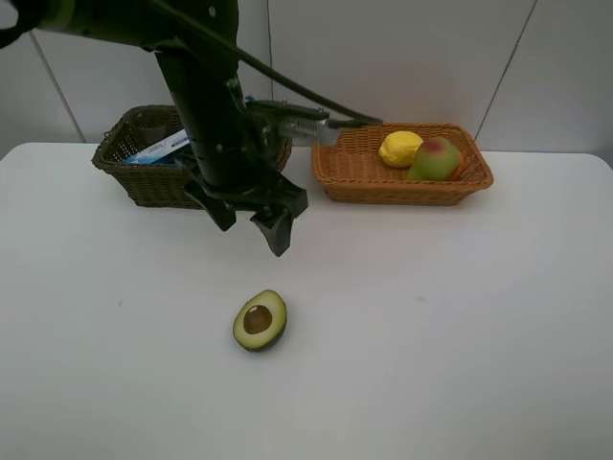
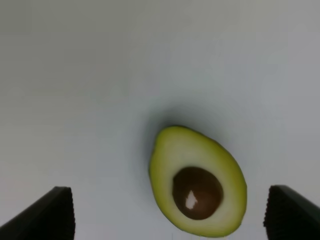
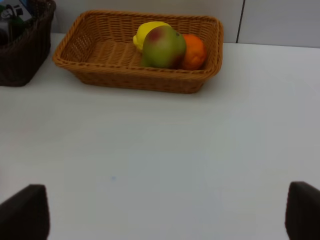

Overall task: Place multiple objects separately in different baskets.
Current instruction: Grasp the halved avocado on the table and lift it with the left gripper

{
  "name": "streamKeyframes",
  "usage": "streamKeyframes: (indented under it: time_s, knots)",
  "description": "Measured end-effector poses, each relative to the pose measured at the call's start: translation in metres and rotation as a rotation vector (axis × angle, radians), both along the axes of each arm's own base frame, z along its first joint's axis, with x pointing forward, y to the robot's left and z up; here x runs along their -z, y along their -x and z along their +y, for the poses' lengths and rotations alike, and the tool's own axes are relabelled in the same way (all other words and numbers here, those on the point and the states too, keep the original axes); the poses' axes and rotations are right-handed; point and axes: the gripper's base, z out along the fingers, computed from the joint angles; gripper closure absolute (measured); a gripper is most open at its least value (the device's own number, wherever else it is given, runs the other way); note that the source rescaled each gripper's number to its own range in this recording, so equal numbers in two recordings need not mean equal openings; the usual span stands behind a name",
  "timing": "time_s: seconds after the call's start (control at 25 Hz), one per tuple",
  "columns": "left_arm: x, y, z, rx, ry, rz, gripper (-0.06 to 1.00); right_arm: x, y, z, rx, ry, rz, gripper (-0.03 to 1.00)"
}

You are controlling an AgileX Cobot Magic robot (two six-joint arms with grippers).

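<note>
Left tool (image 1: 251, 222), jaws wide, hangs above the halved avocado (image 1: 260, 320) lying cut-face-up on the table (image 1: 460, 326); light basket (image 1: 354, 172) at two o'clock. Right tool (image 3: 160, 210) equally wide, empty.

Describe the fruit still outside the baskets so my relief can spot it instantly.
On the white table, in front of both wicker baskets, lies a halved avocado, alone below the left pincer. It lies cut face up, pale green flesh around a brown pit; the other fruits are whole, inside the orange-tan basket.
</note>
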Motion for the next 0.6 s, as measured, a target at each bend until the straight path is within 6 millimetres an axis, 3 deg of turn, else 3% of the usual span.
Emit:
streamKeyframes:
  time_s: [0.32, 0.6]
  knots:
    - [0.030, 0.037, -0.019, -0.071, -0.027, 0.023, -0.05, 0.000, 0.000, 0.000, 0.000, 0.000, 0.000, -0.03]
    - [0.052, 0.053, -0.015, -0.182, -0.051, 0.041, -0.05, 0.000, 0.000, 0.000, 0.000, 0.000, 0.000, -0.03]
